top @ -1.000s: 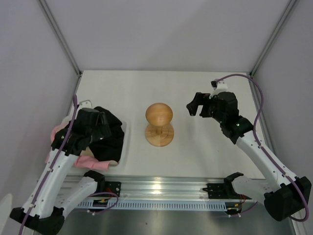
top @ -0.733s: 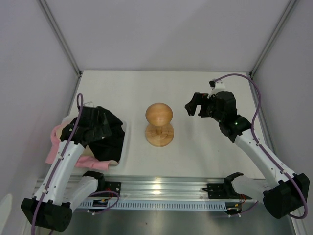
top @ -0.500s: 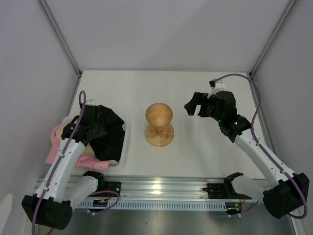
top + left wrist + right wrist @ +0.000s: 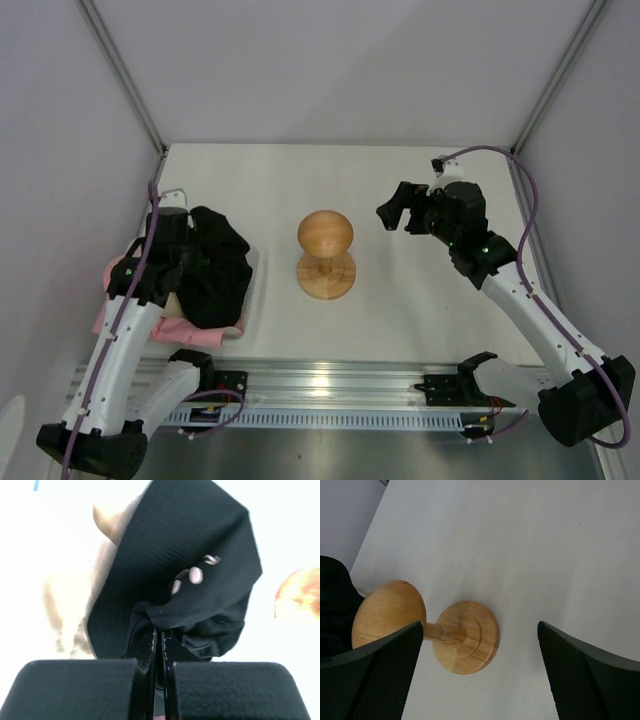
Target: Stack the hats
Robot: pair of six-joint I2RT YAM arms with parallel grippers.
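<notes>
Left gripper (image 4: 159, 636) pinches black hat (image 4: 190, 540) (fabric bunched); right gripper (image 4: 479, 630) spread wide.

The left pincer (image 4: 192, 245) meets the black hat (image 4: 225, 278) left of the wooden stand (image 4: 325, 255), while the right pincer (image 4: 390, 212) hovers agape.

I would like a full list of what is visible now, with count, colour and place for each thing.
black hat: 1, black, top of the pile at left
pink hats: count unclear, pink, under the black hat
beige hat: 1, beige, under the black hat
stand: 1, wooden, table centre
table: 1, white
left gripper: shut on the black hat
right gripper: open, right of the stand
</notes>
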